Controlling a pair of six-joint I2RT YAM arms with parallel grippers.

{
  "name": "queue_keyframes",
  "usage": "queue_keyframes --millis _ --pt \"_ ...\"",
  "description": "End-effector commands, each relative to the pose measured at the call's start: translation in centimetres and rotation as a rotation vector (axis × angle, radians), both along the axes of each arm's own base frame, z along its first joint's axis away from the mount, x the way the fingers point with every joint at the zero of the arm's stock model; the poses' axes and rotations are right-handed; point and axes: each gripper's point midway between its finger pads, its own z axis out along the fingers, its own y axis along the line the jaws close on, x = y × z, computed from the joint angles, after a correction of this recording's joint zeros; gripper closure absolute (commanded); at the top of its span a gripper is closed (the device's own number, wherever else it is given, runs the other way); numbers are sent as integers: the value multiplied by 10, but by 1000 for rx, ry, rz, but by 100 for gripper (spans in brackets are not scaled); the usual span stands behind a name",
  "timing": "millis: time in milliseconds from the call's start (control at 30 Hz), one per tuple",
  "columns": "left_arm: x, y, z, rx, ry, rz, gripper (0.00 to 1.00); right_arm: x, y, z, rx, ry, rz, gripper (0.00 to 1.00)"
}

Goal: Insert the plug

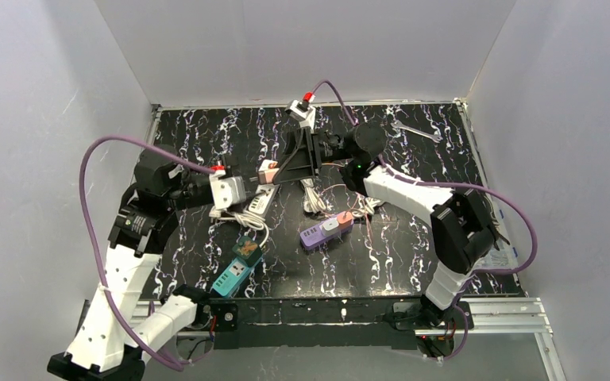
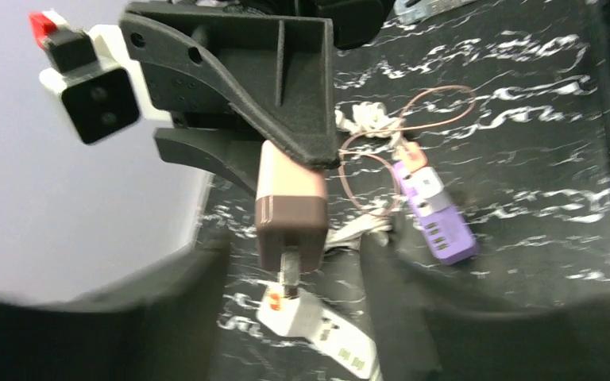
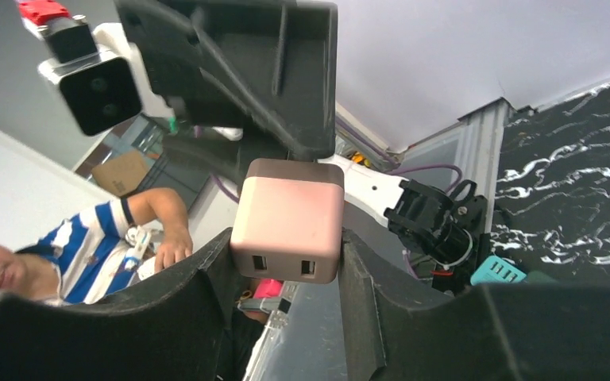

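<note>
Pink charger (image 3: 287, 218) clamped in right gripper (image 3: 286, 255), prongs clear of white power strip (image 2: 318, 325) nearer table's left edge; left gripper (image 1: 244, 191) jaw state indeterminable.

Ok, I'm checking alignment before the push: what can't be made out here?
- Strip's sockets: too small in the top view.
- Left tool grip on the strip: its fingers are dark blur at the frame's bottom edge.
- Right wrist view: the charger's body hides its prongs and the strip.
</note>
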Motion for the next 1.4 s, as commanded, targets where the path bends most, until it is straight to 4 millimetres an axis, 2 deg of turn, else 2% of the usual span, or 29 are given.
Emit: queue_keyframes --millis 0,67,100,133,300,433,567,733,867,967,1167,1300,1367 --pt "7 1 -28 16 177 54 23 24 -6 11 -5 -202 -180 89" --pt "18 4 -40 31 231 114 15 56 -6 -30 -172 -318 -346 98" --pt "25 6 -46 30 262 153 6 72 -10 -53 -264 -411 -426 99" --pt "32 8 -53 31 290 193 2 85 -16 -73 -342 -471 -484 99" --pt "62 16 -83 24 496 330 2 137 -43 -139 -466 -623 -699 99" --pt "95 19 -108 41 621 409 2 157 -45 -184 -513 -708 -732 99" --pt "138 26 -136 120 730 531 2 172 -44 -226 -560 -765 -730 99" --pt "177 28 -169 171 809 582 12 181 -38 -261 -568 -776 -717 99" --pt "200 31 -185 171 863 600 29 187 -36 -274 -544 -799 -739 99" --pt "213 34 -195 174 876 610 45 183 -28 -270 -501 -695 -705 99" --pt "226 40 -209 187 849 596 48 189 -24 -209 -301 -194 -707 99" --pt "227 40 -213 198 843 577 49 196 -17 -197 -238 188 -617 99" --pt "226 39 -215 199 845 567 49 199 -11 -205 -254 333 -534 99"
